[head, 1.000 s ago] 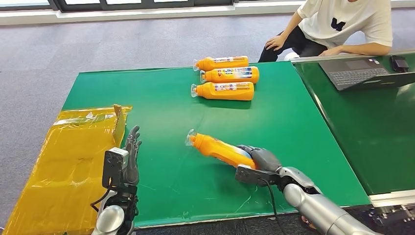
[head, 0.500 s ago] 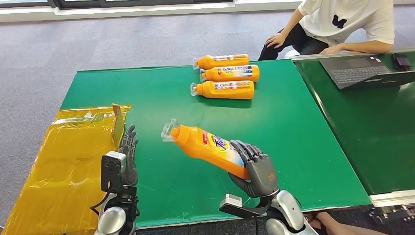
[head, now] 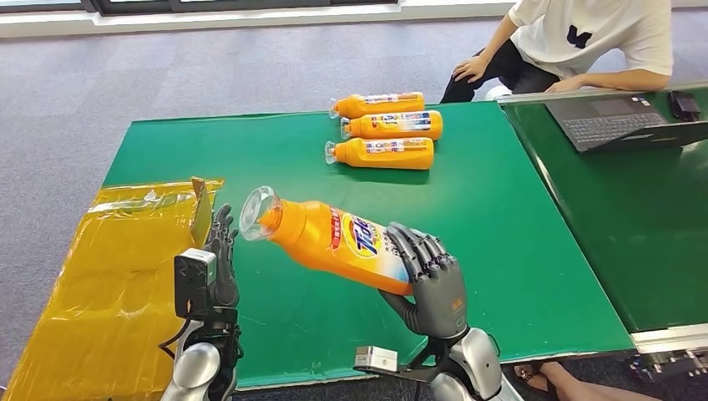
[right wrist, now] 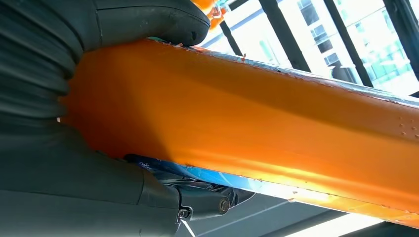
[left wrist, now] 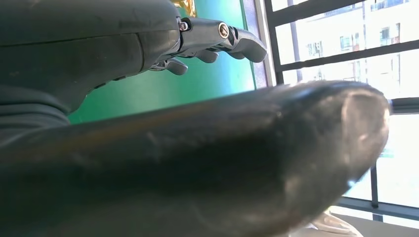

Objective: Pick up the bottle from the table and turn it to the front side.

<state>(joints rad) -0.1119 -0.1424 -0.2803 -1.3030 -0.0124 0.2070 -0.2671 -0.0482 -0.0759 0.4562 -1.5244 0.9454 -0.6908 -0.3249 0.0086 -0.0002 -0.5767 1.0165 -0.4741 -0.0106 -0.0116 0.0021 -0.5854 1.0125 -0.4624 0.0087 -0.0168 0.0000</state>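
My right hand (head: pixel 432 282) grips an orange detergent bottle (head: pixel 330 237) by its base and holds it up above the green table (head: pixel 493 217). The bottle tilts, its clear cap toward the left, and its printed label faces up at the head view. In the right wrist view the orange bottle (right wrist: pixel 257 123) lies across my palm, with the thumb (right wrist: pixel 148 19) over it. My left hand (head: pixel 222 266) stands at the table's near left edge, fingers straight and apart, holding nothing; its fingers (left wrist: pixel 217 39) reach out over the green surface.
Three more orange bottles (head: pixel 382 129) lie side by side at the table's far middle. A yellow sheet with a cardboard flap (head: pixel 125 251) covers the left side. A seated person (head: pixel 576 42) and a laptop (head: pixel 614 121) are at the far right on a second table.
My right hand has lifted the bottle off the table, carried it left and nearer, and rolled it so the printed label faces up. The left hand has stayed in place.
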